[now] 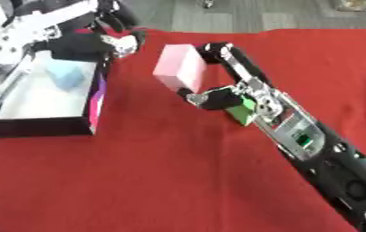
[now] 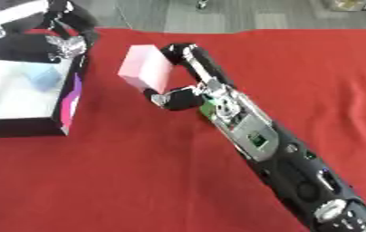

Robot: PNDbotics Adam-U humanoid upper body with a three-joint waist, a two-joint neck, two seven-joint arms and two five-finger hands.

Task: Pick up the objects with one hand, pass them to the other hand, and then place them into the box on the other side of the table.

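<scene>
- Now my right hand holds the pink block, fingers curled round it, just right of the box.
- Next, I think, my left hand must take it; I cannot tell its fingers.

Red cloth covers the table all around the robot hand; grey plank floor lies beyond it.

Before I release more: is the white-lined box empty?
No. A light blue cube already lies inside the black-walled box, near its far end.
</scene>
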